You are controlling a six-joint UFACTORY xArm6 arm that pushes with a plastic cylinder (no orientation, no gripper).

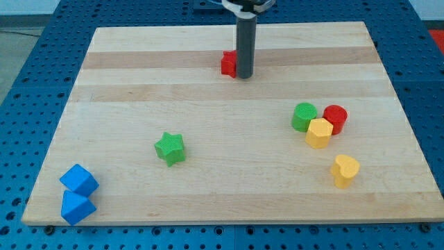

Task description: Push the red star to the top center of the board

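Note:
The red star (pixel 227 64) lies near the view's top centre of the wooden board (pixel 139 83), partly hidden behind my rod. My tip (pixel 244 76) rests on the board right against the star's right side, touching or nearly touching it. The rod rises straight up out of the view's top.
A green star (pixel 170 148) lies left of centre. Two blue blocks (pixel 78 180) (pixel 76 207) sit at the bottom left corner. A green cylinder (pixel 304 117), a red cylinder (pixel 335 118) and a yellow block (pixel 319 132) cluster at the right, with another yellow block (pixel 345 171) below them.

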